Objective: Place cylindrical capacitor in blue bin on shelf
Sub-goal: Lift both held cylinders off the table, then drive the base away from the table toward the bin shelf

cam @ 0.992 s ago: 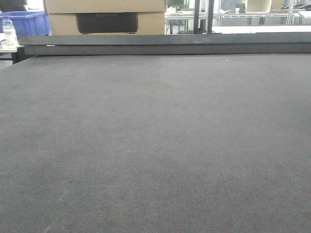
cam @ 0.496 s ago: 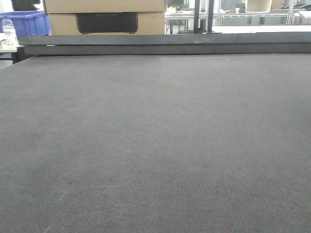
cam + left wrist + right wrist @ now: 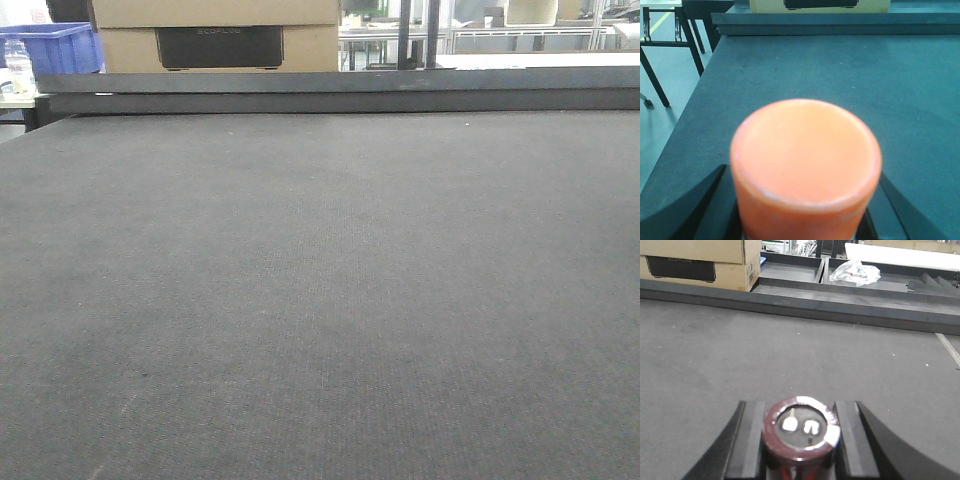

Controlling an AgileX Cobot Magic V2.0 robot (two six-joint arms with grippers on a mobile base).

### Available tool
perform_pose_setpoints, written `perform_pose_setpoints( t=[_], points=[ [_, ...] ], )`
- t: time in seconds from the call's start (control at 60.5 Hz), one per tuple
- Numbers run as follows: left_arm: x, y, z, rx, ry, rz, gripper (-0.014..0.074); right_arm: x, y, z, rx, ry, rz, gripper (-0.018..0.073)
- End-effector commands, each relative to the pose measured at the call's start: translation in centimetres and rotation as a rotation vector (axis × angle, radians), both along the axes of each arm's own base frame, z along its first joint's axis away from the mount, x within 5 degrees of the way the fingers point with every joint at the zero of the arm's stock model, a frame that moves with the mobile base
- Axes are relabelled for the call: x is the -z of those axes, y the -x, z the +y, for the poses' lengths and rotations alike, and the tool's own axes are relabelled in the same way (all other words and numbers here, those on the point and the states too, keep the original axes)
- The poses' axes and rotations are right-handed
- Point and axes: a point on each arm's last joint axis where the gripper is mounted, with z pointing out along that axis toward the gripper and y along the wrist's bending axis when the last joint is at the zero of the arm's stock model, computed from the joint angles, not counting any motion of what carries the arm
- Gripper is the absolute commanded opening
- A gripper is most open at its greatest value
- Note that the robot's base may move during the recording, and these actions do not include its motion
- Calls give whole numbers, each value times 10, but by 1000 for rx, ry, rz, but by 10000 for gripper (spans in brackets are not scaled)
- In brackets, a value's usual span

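The cylindrical capacitor point(image 3: 805, 150), a smooth orange-red cylinder, fills the lower middle of the left wrist view, top face toward the camera. My left gripper point(image 3: 805, 175) is shut on it, a black finger point(image 3: 710, 195) pressing each side, over the dark grey table point(image 3: 840, 75). My right gripper point(image 3: 800, 410) is shut on a dark red cylinder point(image 3: 801, 427) with two metal terminals on its top. Neither gripper appears in the front view. A blue bin point(image 3: 60, 48) sits far back left beyond the table. The shelf is out of view.
A raised dark rail point(image 3: 340, 92) runs along the table's far edge. Behind it are a cardboard box point(image 3: 220, 30) and a clear bottle point(image 3: 15, 62). A crumpled plastic bag point(image 3: 855, 271) lies past the rail. The table's left edge drops to the floor point(image 3: 660, 125).
A dark object at the back left has moved slightly to the right in the front view. The table surface looks the same.
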Motion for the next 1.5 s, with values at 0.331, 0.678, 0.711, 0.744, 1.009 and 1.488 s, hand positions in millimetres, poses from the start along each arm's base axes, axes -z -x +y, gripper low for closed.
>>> perform_pose_setpoints(
  t=[0.331, 0.678, 0.711, 0.744, 1.009, 1.488],
  points=[
    [-2, 1, -1, 9, 12, -27, -111, -5, 1, 0, 1, 5, -36, -151],
    [-2, 1, -1, 9, 12, -27, -111, -5, 1, 0, 1, 5, -36, -151],
    [-2, 1, -1, 9, 12, -27, -111, -5, 1, 0, 1, 5, -36, -151],
    [-2, 1, -1, 9, 12, -27, -111, -5, 1, 0, 1, 5, -36, -151],
    [-2, 1, -1, 9, 12, -27, -111, -5, 1, 0, 1, 5, -36, -151],
    [-2, 1, -1, 9, 12, -27, -111, -5, 1, 1, -13, 5, -36, -151]
  ],
)
